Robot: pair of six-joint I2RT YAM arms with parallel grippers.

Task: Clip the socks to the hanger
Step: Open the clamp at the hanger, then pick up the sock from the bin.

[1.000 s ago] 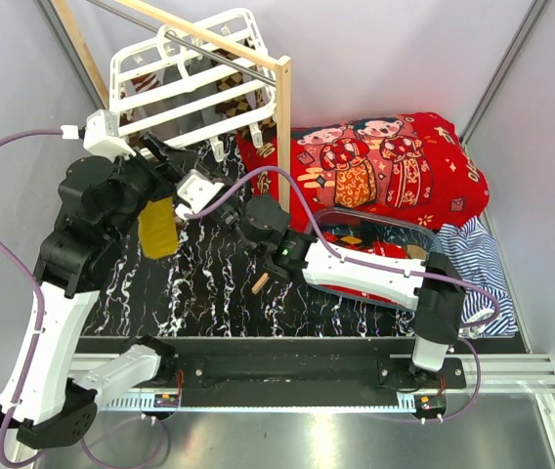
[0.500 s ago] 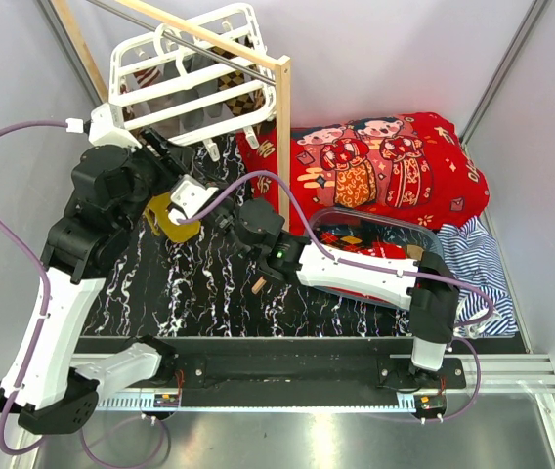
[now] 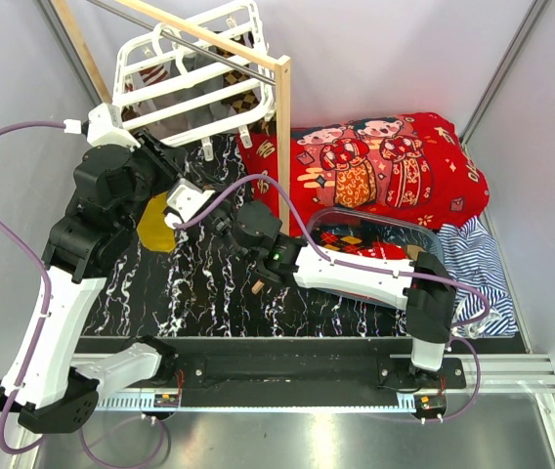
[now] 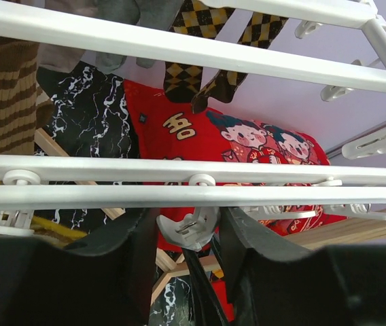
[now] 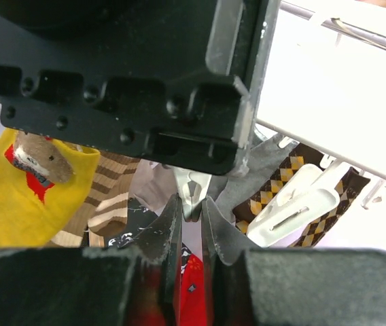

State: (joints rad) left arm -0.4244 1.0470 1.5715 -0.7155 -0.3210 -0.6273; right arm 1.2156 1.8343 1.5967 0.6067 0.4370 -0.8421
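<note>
- Left arm (image 3: 102, 205) reared up from its base, elbow high, forearm reaching into the far-left corner; left hand (image 4: 187, 219) points nearly level under the hanger (image 4: 111, 168).
- Left hand closing around one white clip (image 4: 191, 231) dangling from a hanger bar; its fingers (image 4: 135, 238) stand on both sides of the clip.
- Right arm (image 3: 356, 274) stretched low and leftward across the bench (image 3: 209, 303); right hand (image 5: 191, 204) raised just beneath the left hand, whose black body fills the top of the right wrist view.
- Right hand: fingers drawn nearly together, a narrow slit between them; a pale bit stands at the tips; cannot tell what it is or whether it is pinched.
- Room: hanger sits near the left wall (image 3: 4, 98) and just beside the wooden upright (image 3: 283, 137); both hands crowd under its near edge; bare marbled bench shows between the hands and the arm bases; right forearm lies over a clear tub (image 3: 385, 220).
- Socks: striped sock (image 4: 3, 95), brown and cream, and diamond-patterned sock (image 4: 179, 81) hang from the hanger.
- Mustard sock (image 3: 155, 223) droops beside the left arm, a small bear figure on it; what holds it cannot be told.
- Red socks (image 3: 351, 237) lie in the tub; red blanket (image 3: 385, 166) behind it.
</note>
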